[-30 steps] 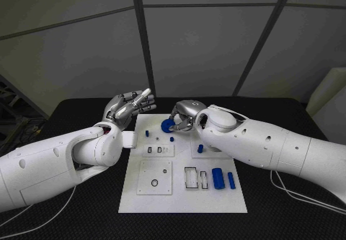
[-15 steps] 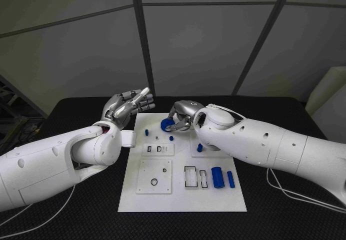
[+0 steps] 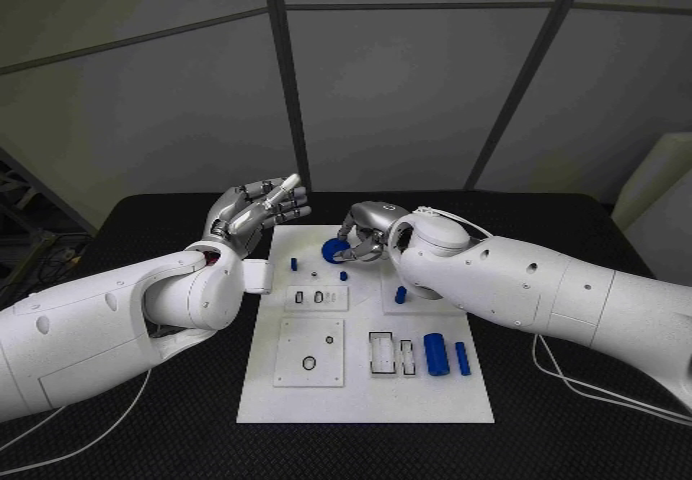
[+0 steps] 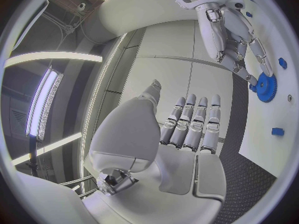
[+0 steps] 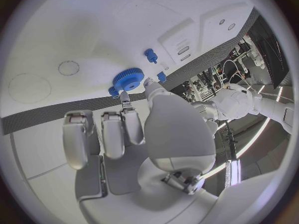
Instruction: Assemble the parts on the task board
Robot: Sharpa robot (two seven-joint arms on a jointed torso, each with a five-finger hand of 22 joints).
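The right hand (image 3: 364, 232) is reaching over the far end of the board (image 3: 368, 395), its fingertips (image 5: 124, 98) pinching a blue gear (image 3: 336, 250) at the rim. In the right wrist view the gear (image 5: 129, 78) is lying flat against the white plate, just ahead of the fingers, with a small blue peg (image 5: 150, 55) near it further out. The gear's axis is standing upright to the board, so the coming move is probably turning on lining its bore over a post straight below; whether it is already seated I cannot tell.

The left hand (image 3: 260, 212) is hovering off the board's far left corner, fingers straight and apart, holding nothing. It is well apart from the gear, so the right hand is the nearer one.

Other blue parts (image 3: 434, 357) are lying at the near right of the board.
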